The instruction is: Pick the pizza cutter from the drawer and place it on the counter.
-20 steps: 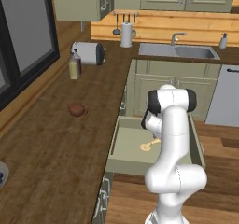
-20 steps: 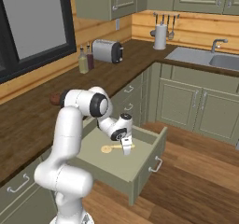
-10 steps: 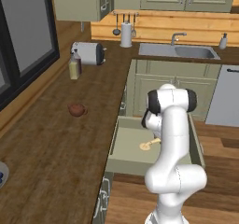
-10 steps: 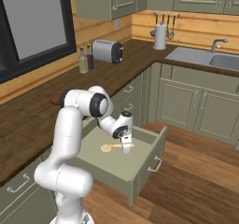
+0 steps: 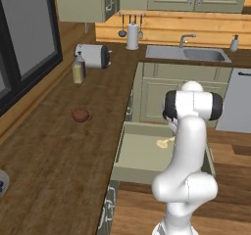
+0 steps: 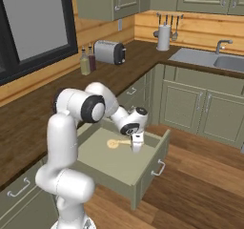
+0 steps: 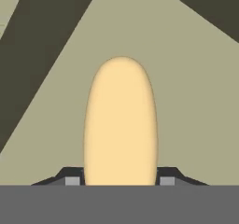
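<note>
1. The scene is a rendered kitchen with pale olive-green cabinets, a wood-panelled wall and an orange wooden floor. The counter is running as a long dark brown L-shaped top and is carrying a toaster, two bottles and a brown round lump; a sink is sitting in its far leg.

2. The drawer is standing pulled out below the counter edge, and its shallow box is lying open to the arm.

3. The white arm is bending down into the drawer, and the gripper is pointing at the drawer floor.

4. The pizza cutter is held in the gripper, raised off the drawer floor, disc away from the gripper and handle toward it.

5. In the hand view the tan handle is running up between the two dark fingertips, one on each side and both touching it. The jaws are standing at handle width and are holding it.

6. Step in hand, as a judgement: the grasp has been made; the lift is under way.

7. The next move calls for a further straight rise clear of the drawer walls before swinging over the counter.

8. No brand, label or readable writing is appearing on any surface.
</note>
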